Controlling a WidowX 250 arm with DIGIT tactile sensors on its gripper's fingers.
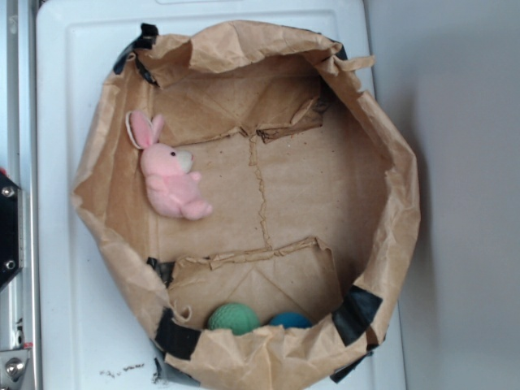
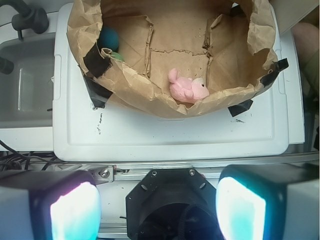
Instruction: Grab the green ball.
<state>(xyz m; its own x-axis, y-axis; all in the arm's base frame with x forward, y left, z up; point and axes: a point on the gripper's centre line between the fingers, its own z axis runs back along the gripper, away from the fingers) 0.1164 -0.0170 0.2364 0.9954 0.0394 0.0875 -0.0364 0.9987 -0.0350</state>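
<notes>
Wrist view shows the end effector [image 2: 157, 207] with pads spread apart and empty, well back from the paper bag [image 2: 125, 85], so it should descend over the rim onto the green ball [image 1: 233, 318], avoiding the blue ball [image 1: 289, 320] just beside it.

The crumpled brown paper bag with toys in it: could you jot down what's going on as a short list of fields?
container: brown paper bag with black tape, on a white plastic lid
target: small dimpled green ball, at the bag's wall
neighbour: blue ball, close beside the green one
other toy: pink plush bunny, apart from both balls
gripper: open, outside the bag, holding nothing
</notes>
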